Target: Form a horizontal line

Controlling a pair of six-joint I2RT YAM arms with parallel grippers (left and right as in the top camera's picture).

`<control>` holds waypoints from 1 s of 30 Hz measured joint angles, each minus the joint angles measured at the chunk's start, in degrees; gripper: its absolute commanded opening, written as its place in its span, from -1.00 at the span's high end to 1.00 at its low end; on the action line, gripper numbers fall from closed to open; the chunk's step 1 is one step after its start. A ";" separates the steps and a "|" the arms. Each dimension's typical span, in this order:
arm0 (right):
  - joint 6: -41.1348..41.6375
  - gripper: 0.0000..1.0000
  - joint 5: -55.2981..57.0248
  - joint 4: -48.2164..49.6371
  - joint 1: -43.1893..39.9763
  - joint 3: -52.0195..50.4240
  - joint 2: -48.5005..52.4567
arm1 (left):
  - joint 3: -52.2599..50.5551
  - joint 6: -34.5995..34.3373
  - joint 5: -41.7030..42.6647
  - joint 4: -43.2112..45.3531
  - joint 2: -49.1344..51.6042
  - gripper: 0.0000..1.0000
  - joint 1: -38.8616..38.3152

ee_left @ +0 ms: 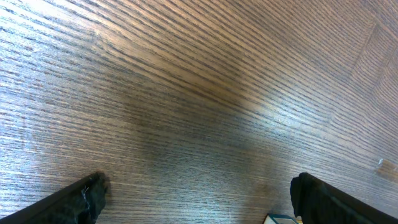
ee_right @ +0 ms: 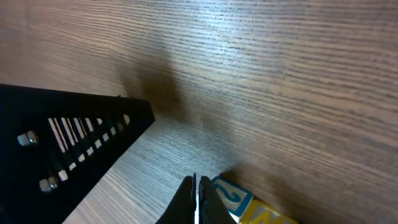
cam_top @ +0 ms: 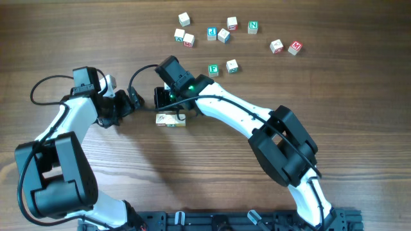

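A short row of pale wooden letter cubes (cam_top: pixel 171 119) lies left of the table's middle, the cubes touching side to side. In the right wrist view its end cube shows a blue-framed "2" face (ee_right: pixel 231 196) with a yellow cube (ee_right: pixel 268 215) beside it. My right gripper (cam_top: pixel 171 112) (ee_right: pixel 196 200) is shut and empty, its tips right beside the "2" cube. My left gripper (cam_top: pixel 133 102) (ee_left: pixel 199 199) is open and empty, just left of the row. A cube corner (ee_left: pixel 283 219) shows by its right finger.
Several loose letter cubes lie at the back: white ones (cam_top: pixel 184 19), a blue-letter one (cam_top: pixel 212 33), green F (cam_top: pixel 213 69) and N (cam_top: pixel 253 27) cubes, and red-faced ones (cam_top: pixel 295 47). The left gripper's black body (ee_right: pixel 74 130) fills the left of the right wrist view.
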 measured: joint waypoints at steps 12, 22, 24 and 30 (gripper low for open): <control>1.97 0.91 -1.55 1.95 -0.74 0.00 3.39 | 0.00 0.00 -0.11 0.00 0.00 -1.00 0.00; 2.14 0.91 -2.64 0.22 -0.68 0.00 3.39 | 0.00 0.00 -0.13 0.00 0.00 -1.00 0.00; 2.14 0.91 -2.80 -0.22 -0.68 0.00 3.39 | 0.00 0.00 -0.13 0.00 0.00 -1.00 0.00; 2.14 0.91 -2.82 -0.42 -0.44 0.00 3.39 | 0.00 0.00 -0.13 0.00 0.00 -1.00 0.00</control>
